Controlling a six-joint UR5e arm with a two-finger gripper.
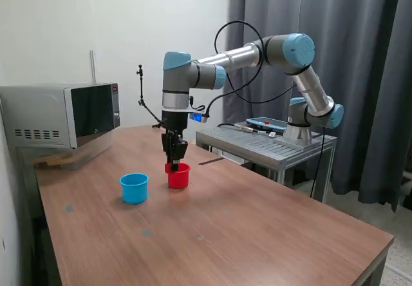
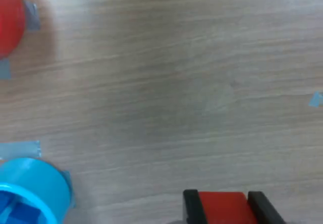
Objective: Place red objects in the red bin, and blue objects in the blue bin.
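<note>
You see the gripper hanging straight down over the wooden table, its tip off to one side of the red bin; in the wrist view its two black fingers are pinching a red cube between them, the cube filling the gap from one finger to the other; the cube's lower part runs out of the wrist picture, so you cannot tell how deep the hold goes; in the exterior view the jaws only overlap the red bin, on the exterior view's left edge of it, and the cube is not inside the bin, though whether it is higher than the rim you cannot tell; the blue bin stands beside the jaws, toward the exterior view's left, apart from the red bin; the wrist view shows dark blue cubes lying inside the blue bin, though the picture edge cuts them and you cannot count them surely; small blue tape marks lie on the table around both bins
</note>
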